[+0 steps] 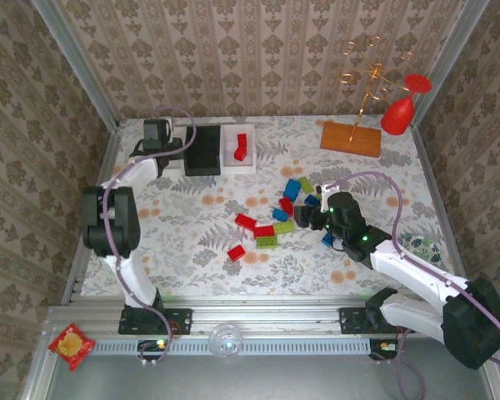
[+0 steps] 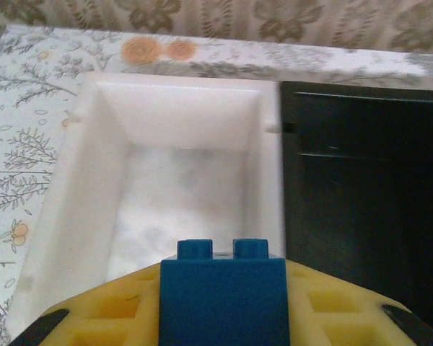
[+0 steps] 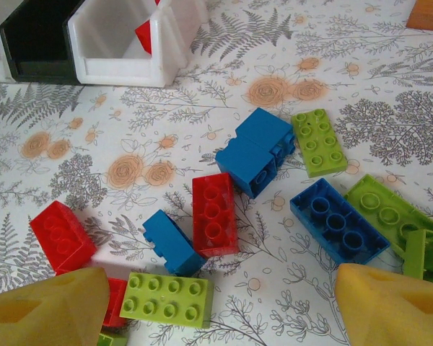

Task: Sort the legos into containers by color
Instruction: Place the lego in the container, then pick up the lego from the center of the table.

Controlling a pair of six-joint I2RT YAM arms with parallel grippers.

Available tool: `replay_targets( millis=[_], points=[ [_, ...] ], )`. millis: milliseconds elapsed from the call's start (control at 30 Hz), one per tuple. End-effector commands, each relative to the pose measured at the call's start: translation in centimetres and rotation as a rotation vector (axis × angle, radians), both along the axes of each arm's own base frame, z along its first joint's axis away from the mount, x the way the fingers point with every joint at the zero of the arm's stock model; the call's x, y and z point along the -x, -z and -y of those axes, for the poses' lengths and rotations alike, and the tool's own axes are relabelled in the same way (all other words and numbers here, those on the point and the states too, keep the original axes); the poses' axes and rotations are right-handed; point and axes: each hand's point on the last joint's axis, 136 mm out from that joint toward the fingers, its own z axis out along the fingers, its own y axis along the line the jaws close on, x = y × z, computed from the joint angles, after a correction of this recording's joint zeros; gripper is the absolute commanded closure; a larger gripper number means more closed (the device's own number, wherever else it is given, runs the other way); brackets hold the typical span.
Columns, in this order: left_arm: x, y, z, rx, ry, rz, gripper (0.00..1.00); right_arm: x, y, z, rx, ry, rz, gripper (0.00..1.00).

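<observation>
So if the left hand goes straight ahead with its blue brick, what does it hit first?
Probably the bare floor of the white bin, which lies right ahead of the left hand and its blue brick; depth is hard to judge.

the scene is lit brightly and evenly; only faint, soft shadows are cast. the floor of the white bin (image 2: 180,194) is washed out and slightly blurred.

Red, blue and lime legos (image 3: 214,214), white containers (image 3: 123,68), black container (image 2: 361,180), floral-patterned table (image 3: 79,180), damask wallpaper (image 1: 233,58)
</observation>
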Motion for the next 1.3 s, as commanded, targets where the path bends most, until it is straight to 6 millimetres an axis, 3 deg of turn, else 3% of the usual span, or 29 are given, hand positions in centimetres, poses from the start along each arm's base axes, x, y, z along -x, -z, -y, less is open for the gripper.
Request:
replay_targets(
  millis=[0,167,267,367,500,600,767,933,1100,1267],
  points=[
    [-1.4,1.8,-1.1,0.023,-0.046,-0.076,0.70,-0.5,-2.4,-0.3,-0.016,0.000,0.062,0.17],
    [-3.7,2.8,-2.3,0.018,-0.075,-0.093,0.68,-0.5,-2.4,-0.4,-0.019,-0.004,0.060,0.17],
    [-4.7,2.3,-2.8,0.014,-0.087,-0.093,0.60,-0.5,-2.3,-0.4,-0.019,-0.005,0.056,0.17],
    [-4.4,0.6,-2.5,0.021,-0.080,-0.065,0.46,-0.5,-2.4,-0.4,-0.020,-0.002,0.059,0.17],
    [-2.2,-3.3,-0.9,0.059,-0.035,0.022,0.34,-0.5,-2.4,-0.3,-0.018,-0.001,0.058,0.17],
    [1.2,-5.2,2.2,0.123,0.055,0.047,0.33,-0.5,-2.3,-0.2,-0.012,0.002,0.057,0.17],
    [7.8,-5.8,11.5,0.214,0.286,0.091,0.33,-0.6,-2.4,0.9,0.019,0.054,0.071,0.16],
    [12.7,-3.6,22.3,0.217,0.524,0.045,0.33,-0.2,-3.5,2.9,0.015,0.141,0.127,0.16],
    [16.0,0.4,29.0,0.187,0.665,-0.051,0.32,0.5,-4.6,4.6,0.004,0.204,0.175,0.16],
    [17.8,3.7,33.4,0.158,0.764,-0.141,0.26,0.9,-5.1,5.9,0.002,0.258,0.207,0.16]
  ],
)
